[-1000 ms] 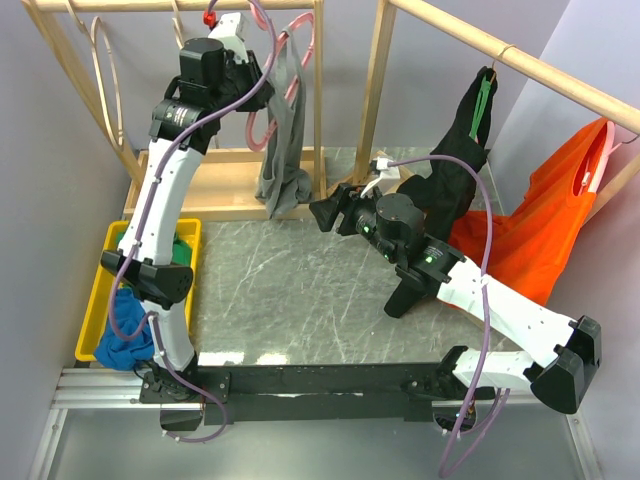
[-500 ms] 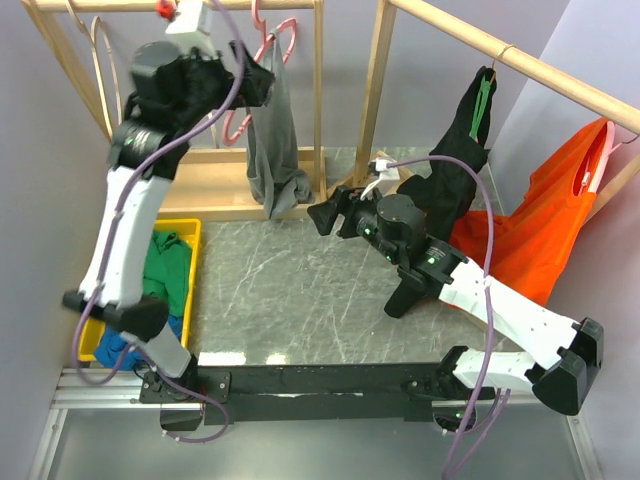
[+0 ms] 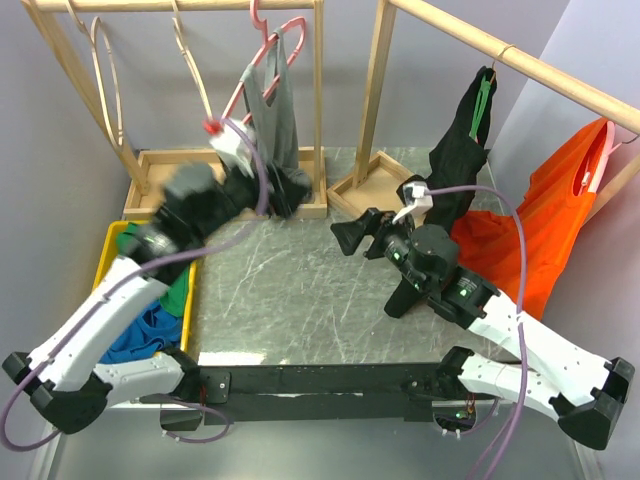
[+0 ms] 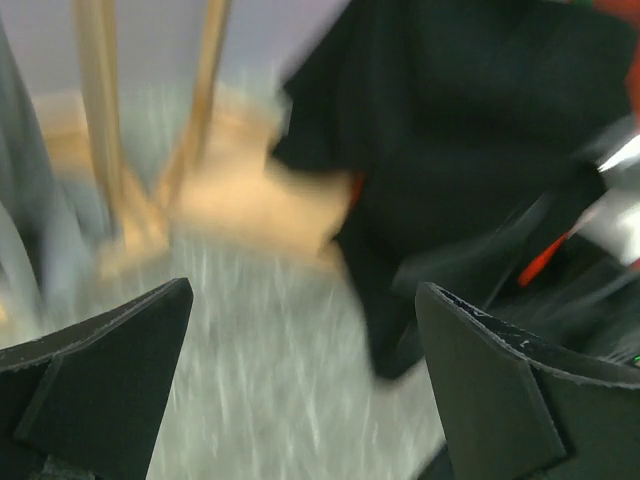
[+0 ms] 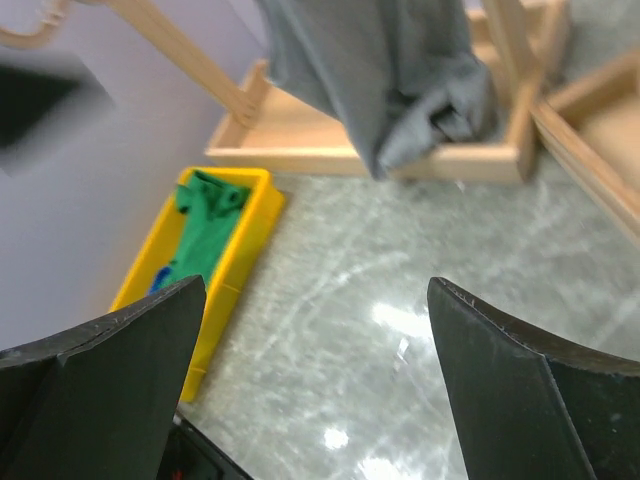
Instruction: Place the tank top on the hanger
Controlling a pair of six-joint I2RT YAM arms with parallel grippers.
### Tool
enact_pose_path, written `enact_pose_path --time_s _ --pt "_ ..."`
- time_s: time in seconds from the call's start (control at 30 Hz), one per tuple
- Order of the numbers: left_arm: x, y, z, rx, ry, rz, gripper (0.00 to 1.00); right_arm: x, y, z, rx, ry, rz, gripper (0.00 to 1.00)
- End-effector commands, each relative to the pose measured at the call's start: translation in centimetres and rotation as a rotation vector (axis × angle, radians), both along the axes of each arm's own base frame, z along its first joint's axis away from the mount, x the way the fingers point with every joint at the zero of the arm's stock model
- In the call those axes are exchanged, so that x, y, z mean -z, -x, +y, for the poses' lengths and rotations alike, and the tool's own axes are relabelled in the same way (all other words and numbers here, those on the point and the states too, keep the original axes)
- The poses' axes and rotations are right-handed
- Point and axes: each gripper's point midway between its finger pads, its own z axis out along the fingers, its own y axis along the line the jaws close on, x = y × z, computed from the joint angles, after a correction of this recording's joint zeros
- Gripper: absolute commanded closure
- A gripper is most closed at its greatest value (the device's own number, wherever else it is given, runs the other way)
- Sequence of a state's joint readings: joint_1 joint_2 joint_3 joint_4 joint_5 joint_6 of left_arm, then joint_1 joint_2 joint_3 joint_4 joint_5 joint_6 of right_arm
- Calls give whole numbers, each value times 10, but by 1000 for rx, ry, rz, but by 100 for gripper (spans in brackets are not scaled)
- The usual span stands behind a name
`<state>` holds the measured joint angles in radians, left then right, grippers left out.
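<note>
Hanging from the hanger (image 3: 292, 25) on the wooden rail, the tank top (image 3: 272, 115) drapes straight down, its long axis vertical. It lies above and just behind the left gripper (image 4: 302, 290), the nearer one. That gripper is blurred, its jaws spread wide with nothing between them. Farther right, the right gripper (image 5: 316, 282) faces the top's lower hem across the surface (image 3: 300, 290), also wide open and empty.
</note>
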<state>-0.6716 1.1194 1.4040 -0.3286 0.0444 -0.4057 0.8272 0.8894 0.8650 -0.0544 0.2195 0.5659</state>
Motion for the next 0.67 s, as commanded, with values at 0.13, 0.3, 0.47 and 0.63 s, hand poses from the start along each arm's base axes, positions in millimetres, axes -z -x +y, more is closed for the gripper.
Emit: enact_pose_path --time_s 0.13,0.3,0.47,0.63 --pt "170 18 -23 -61 -91 267 1 68 -2 -17 104 85 147 0" --pt "200 22 -5 -174 -56 328 1 87 -5 -20 128 139 181 0" --pt "215 28 7 -208 -50 344 0 98 -7 -20 135 144 180 0" --pt "223 23 22 -282 -104 347 0 118 -11 -15 143 178 232 0"
